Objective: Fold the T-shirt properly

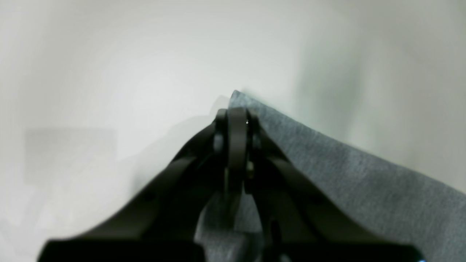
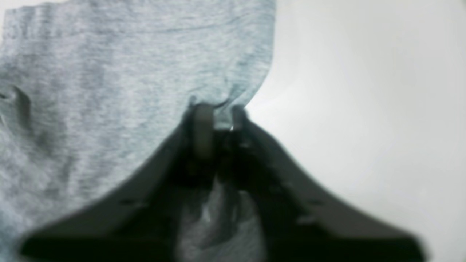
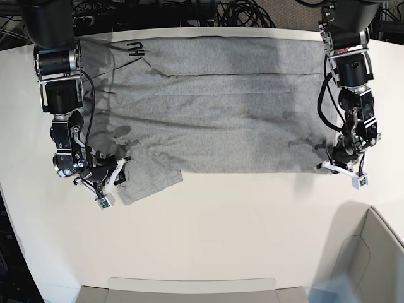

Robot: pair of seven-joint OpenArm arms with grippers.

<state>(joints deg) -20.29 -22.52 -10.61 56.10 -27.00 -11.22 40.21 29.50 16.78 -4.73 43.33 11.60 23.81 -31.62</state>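
The T-shirt (image 3: 214,107) lies spread flat across the far half of the white table (image 3: 240,227). At its near left sleeve, the right gripper (image 3: 120,169) is closing on the cloth edge. At the near right corner, the left gripper (image 3: 323,161) pinches the hem.

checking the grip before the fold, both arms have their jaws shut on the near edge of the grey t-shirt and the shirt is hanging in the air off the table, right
Not quite. The grey T-shirt is not hanging in the air: the base view shows it spread flat on the white table. Only the left gripper has its jaws shut on its near edge; the right gripper's are still closing.
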